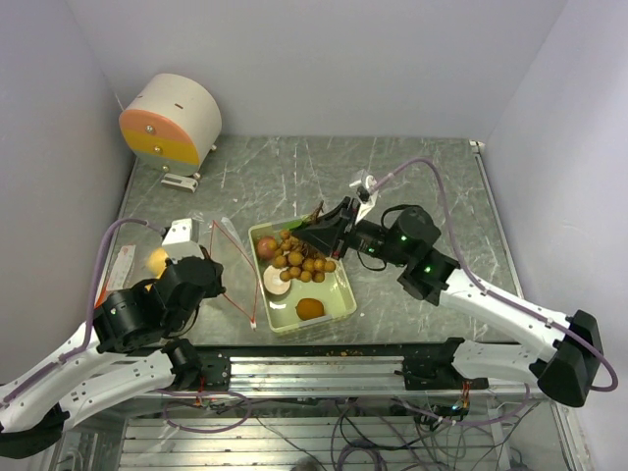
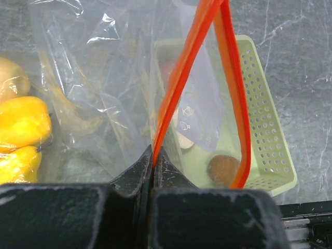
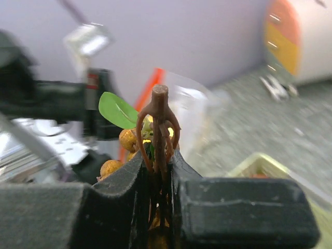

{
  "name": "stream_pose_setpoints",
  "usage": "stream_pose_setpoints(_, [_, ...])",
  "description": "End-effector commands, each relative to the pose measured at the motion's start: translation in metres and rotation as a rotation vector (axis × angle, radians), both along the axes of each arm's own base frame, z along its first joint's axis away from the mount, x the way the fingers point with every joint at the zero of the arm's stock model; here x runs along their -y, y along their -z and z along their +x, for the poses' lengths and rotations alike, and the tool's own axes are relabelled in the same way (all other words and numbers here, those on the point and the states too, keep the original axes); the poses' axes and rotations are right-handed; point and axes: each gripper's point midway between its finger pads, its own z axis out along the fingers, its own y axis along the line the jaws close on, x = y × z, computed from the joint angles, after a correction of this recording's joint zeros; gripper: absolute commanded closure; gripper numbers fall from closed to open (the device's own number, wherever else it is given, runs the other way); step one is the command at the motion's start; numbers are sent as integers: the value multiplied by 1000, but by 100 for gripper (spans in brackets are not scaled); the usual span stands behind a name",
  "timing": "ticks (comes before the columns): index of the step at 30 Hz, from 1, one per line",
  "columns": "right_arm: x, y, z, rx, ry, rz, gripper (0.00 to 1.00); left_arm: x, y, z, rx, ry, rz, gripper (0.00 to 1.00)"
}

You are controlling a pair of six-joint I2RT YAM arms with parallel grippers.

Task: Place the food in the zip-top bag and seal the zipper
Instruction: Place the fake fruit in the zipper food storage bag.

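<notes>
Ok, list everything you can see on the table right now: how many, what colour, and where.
zip-top bag: 1, clear with a red-orange zipper, left of the tray, mouth open
yellow fruits: 3 seen, yellow, at the bag's left side; in or beside it, cannot tell
tray: 1, pale green, table centre
apple: 1, reddish, tray's far-left corner
pear: 1, pale, tray's left side
orange-brown fruit: 1, tray's near end
berry bunch: 1, brown, over the tray
drum: 1, white with orange and yellow face, far-left corner
table: 1, grey marbled
left gripper: shut on the zipper edge
right gripper: shut on the bunch's stem
</notes>
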Motion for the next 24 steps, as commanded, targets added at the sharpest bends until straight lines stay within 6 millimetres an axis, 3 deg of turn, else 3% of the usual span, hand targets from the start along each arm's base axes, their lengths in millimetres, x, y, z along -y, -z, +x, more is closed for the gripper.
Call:
stream_pose_setpoints(1, [-6, -53, -76, 159, -419, 189, 100, 9, -9, 3, 25, 22, -37, 93])
stream_pose_setpoints(6, [1, -67, -122, 189, -714, 318, 100, 15, -11, 3, 30, 48, -59, 93])
stream_pose_setpoints(11, [12, -73, -147, 181, -958, 457, 100, 22, -20, 2, 46, 76, -100, 93])
stream_pose_setpoints(18, [-11, -71, -161, 168, -1070, 447, 100, 29, -18, 3, 40, 93, -105, 93])
stream_pose_setpoints(24, [-28, -83, -165, 151, -1127, 466, 100, 41, -18, 8, 44, 117, -115, 93])
